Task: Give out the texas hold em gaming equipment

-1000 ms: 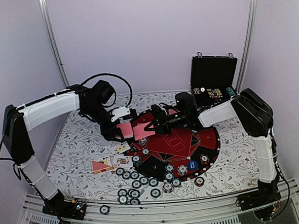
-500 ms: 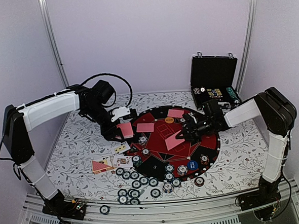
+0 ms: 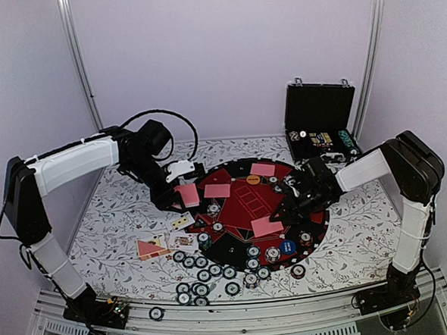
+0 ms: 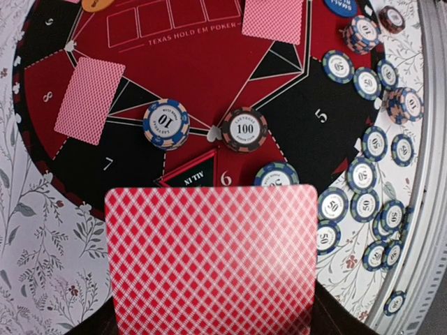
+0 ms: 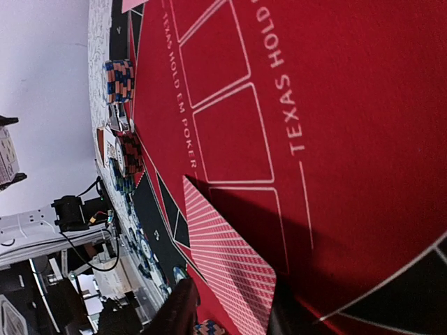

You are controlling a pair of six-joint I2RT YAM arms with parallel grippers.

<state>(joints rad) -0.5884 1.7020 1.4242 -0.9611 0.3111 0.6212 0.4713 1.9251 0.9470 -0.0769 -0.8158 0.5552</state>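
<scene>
My left gripper (image 3: 178, 190) is shut on red-backed cards (image 3: 187, 194) over the mat's left edge. In the left wrist view the top card (image 4: 209, 258) hides the jaws. My right gripper (image 3: 287, 211) is low over the mat's near right, rolled on its side. Its fingers (image 5: 180, 313) stand apart, and a red-backed card (image 5: 227, 269) lies tilted between them against the lower one; this card also shows from above (image 3: 266, 225). Two more cards (image 3: 217, 191) (image 3: 263, 169) lie face down on the mat. An orange button (image 3: 253, 179) and a blue button (image 3: 287, 247) lie there too.
Several chips (image 3: 203, 275) are strewn along the mat's near edge, with a 10 chip (image 4: 166, 124) and a 100 chip (image 4: 244, 128) near seat 6. Face-up cards (image 3: 161, 244) lie left of the round mat (image 3: 245, 212). The open black case (image 3: 319, 124) stands back right.
My right gripper took a card from beside the left gripper, carried it right and nearer, and lowered it onto the mat's near right. The left arm has not moved.
</scene>
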